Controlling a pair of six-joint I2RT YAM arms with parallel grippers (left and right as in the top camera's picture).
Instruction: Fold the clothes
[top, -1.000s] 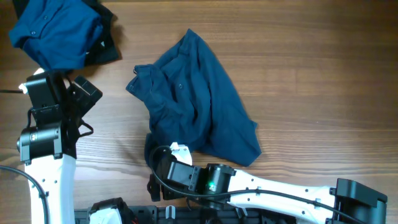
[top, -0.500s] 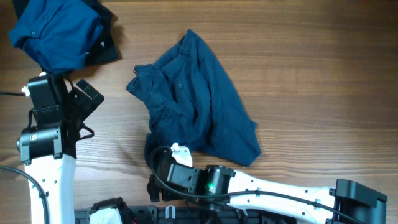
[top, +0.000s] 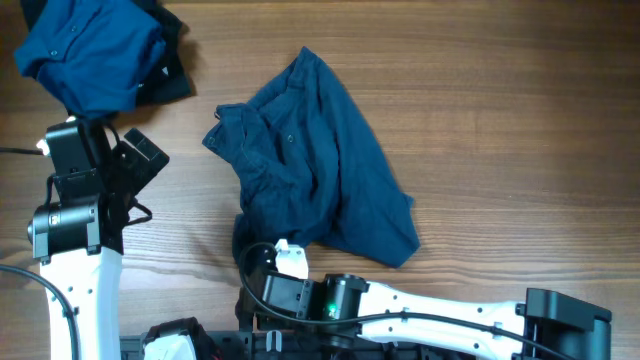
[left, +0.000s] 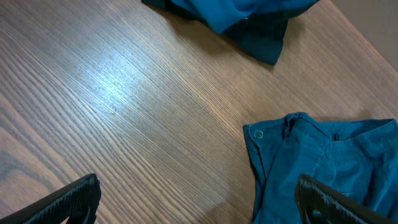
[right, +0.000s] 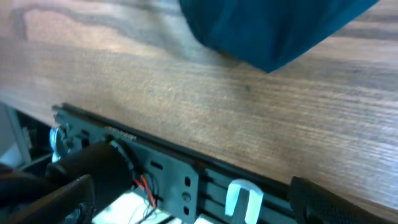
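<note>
A crumpled dark navy cloth garment (top: 318, 165) lies mid-worktop on the wooden worktop (top: 520, 110), its lower corner reaching toward the near edge. A brighter blue buttoned cloth shirt (top: 85, 50) is heaped at the far left corner. The left hand (left: 199, 202) hovers between them, spread wide and empty. The right hand (right: 193, 202), at the near edge, is likewise wide and holds nothing.

Two blue garments lie on the one tabletop (top: 500, 120): one large dark navy piece (top: 315, 165) and one brighter blue shirt (top: 90, 50), with one darker bit of cloth (top: 175, 78) showing under the shirt. Two arms reach in, each with one gripper: the left gripper (left: 196, 199) and the right gripper (right: 189, 193).
</note>
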